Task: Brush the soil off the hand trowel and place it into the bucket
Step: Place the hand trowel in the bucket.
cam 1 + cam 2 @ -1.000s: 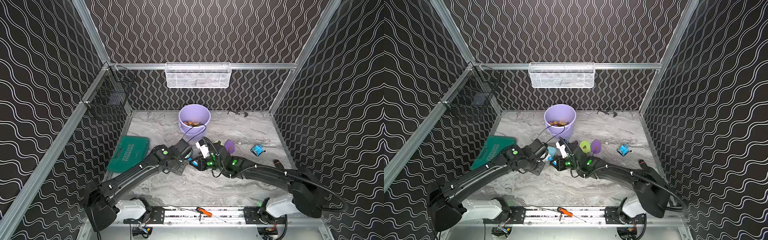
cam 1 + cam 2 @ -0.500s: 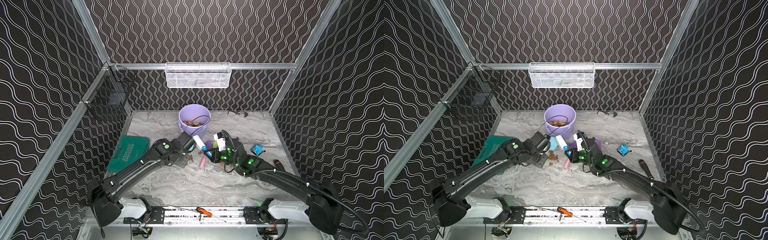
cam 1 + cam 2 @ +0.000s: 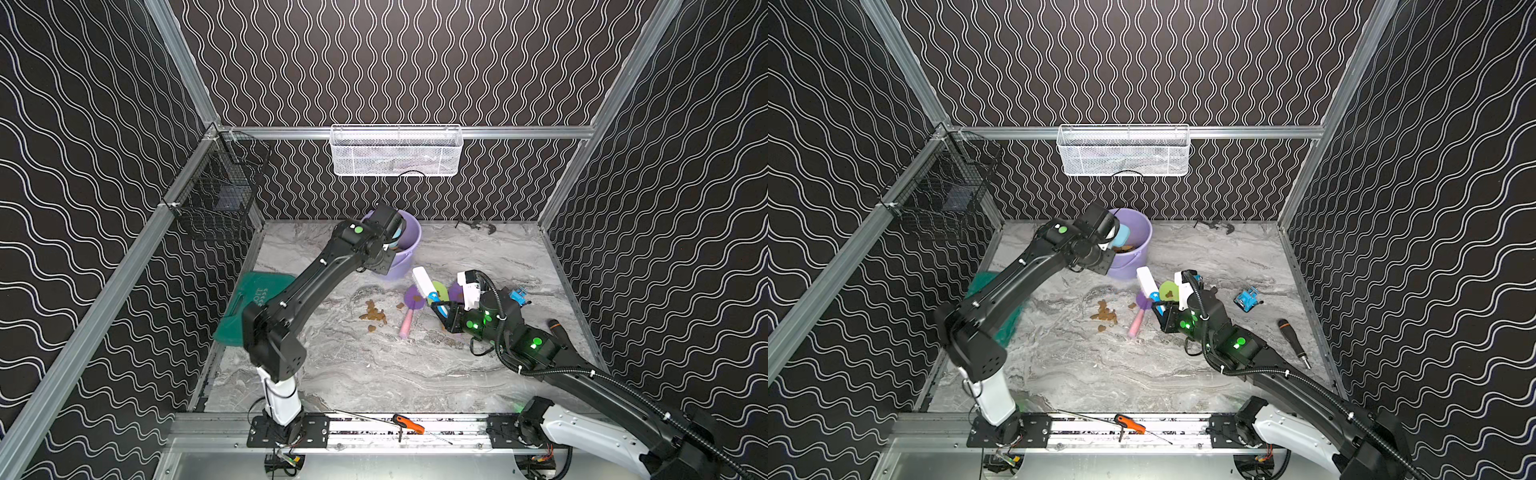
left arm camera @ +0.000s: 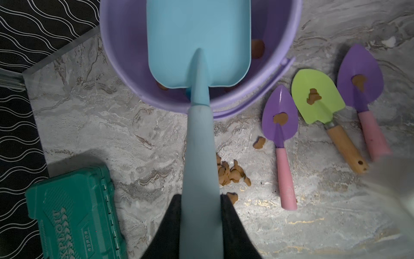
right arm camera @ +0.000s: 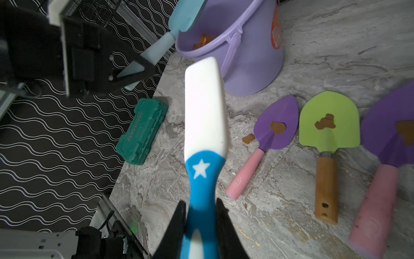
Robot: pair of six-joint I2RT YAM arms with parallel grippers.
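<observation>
My left gripper (image 4: 200,197) is shut on the handle of the light-blue hand trowel (image 4: 199,42). Its blade hangs clean over the mouth of the lilac bucket (image 4: 121,44), as a top view also shows for the hand trowel (image 3: 1122,235). Brown soil (image 4: 233,173) lies in a small heap on the table in front of the bucket (image 3: 409,249), and more clumps lie inside it. My right gripper (image 5: 200,206) is shut on a blue-and-white brush (image 5: 203,107), held above the table to the right of the soil (image 3: 374,311).
Three more trowels lie right of the bucket, each with a soil clump: small purple (image 4: 280,116), green (image 4: 318,96), larger purple (image 4: 358,76). A green case (image 3: 249,299) sits at the left wall. A white mesh basket (image 3: 395,151) hangs on the back wall.
The left arm has lifted the blue trowel from low over the table's middle back to the bucket. The right gripper has drawn back to the right with the brush.
</observation>
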